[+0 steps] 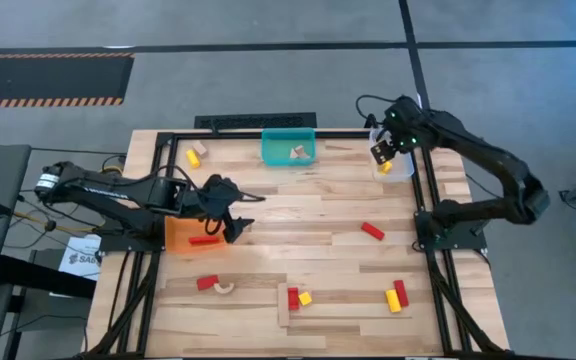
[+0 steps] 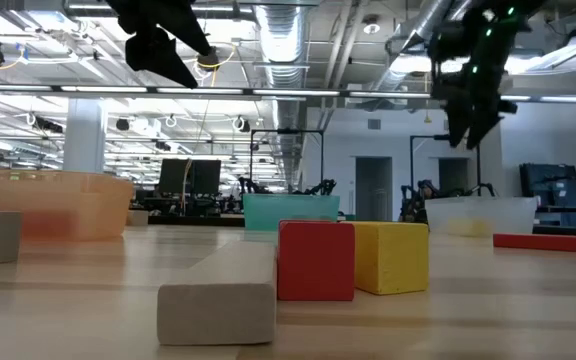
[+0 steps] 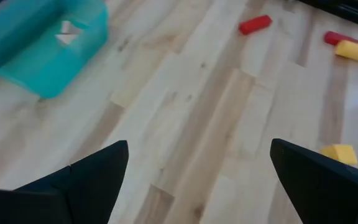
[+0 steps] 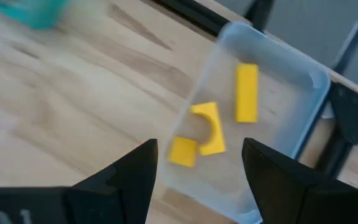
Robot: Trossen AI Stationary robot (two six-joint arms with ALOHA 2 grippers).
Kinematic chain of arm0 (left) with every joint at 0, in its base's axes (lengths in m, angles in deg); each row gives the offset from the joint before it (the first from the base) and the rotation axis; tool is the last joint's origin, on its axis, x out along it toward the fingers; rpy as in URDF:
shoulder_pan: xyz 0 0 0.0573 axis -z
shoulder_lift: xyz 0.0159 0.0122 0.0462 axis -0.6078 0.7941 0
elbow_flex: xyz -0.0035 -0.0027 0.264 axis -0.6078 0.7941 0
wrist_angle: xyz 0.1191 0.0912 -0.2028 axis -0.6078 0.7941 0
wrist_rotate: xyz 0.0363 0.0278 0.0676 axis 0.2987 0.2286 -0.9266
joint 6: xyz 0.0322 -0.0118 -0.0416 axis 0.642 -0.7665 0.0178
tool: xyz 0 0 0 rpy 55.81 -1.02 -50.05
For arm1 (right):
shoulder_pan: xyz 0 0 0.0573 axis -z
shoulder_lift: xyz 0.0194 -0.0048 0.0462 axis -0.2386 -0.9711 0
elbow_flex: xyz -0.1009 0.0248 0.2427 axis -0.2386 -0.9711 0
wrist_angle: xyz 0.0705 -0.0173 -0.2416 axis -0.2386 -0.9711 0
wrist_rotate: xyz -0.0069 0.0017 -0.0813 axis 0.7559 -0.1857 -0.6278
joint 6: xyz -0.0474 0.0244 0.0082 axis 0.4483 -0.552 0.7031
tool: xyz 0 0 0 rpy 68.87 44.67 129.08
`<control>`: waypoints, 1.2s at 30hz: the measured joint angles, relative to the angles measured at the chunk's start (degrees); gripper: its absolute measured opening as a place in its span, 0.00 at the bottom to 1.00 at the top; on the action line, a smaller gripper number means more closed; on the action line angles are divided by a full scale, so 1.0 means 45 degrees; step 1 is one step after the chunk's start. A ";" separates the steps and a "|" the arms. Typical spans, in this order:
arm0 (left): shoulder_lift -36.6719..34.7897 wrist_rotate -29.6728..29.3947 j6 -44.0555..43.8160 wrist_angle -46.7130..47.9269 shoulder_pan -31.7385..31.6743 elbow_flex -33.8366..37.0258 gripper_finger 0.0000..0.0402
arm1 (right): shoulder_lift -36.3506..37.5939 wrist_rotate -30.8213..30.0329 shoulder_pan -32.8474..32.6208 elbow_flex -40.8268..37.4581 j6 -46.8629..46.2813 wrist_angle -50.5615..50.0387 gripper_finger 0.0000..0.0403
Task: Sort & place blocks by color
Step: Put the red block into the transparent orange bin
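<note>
The right gripper [image 1: 390, 150] is held above the clear bin [image 1: 400, 168] at the far right corner of the table, with its fingers spread and nothing between them. Three yellow blocks are seen in that bin from the right wrist view: a bar [image 4: 247, 92], an arch [image 4: 208, 127] and a small cube [image 4: 183, 151].

The left gripper [image 1: 236, 226] is found just beside the orange bin [image 1: 180, 234], where a red bar [image 1: 205, 240] lies. Its fingers are also apart and empty.

A pale wood piece [image 1: 297, 152] is kept in the teal bin [image 1: 288, 146]. Many blocks are not yet sorted: a yellow block and a pale one [image 1: 195, 155] at the far left, a red block [image 1: 372, 231] in the middle right, a red block [image 1: 206, 283] with a pale arch [image 1: 225, 288] at the near left, a red and yellow pair [image 1: 298, 298] beside a pale plank, and another red and yellow pair [image 1: 397, 296] at the near right.

Trouble is most likely with the pairs that touch. If one block is gripped, its neighbour can be pushed away or lifted together, and the wrong colour could then be dropped in a bin. The arch can also be caught badly because of its curved shape, and it may slip out.
</note>
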 joint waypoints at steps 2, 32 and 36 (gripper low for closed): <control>0.0150 0.0176 0.0000 0.0003 0.0334 0.0010 0.95 | 0.0584 0.0001 -0.0679 0.0000 -0.0431 -0.0034 0.63; 0.4018 0.0756 -0.1729 -0.0145 0.6495 0.0015 0.95 | 0.1974 -0.1214 -0.7608 0.0014 -0.4956 -0.1053 0.63; 0.4018 0.1045 -0.0249 -0.0738 0.5713 0.0015 0.95 | 0.1958 -0.0388 -0.8679 0.0008 -0.5952 -0.1846 0.63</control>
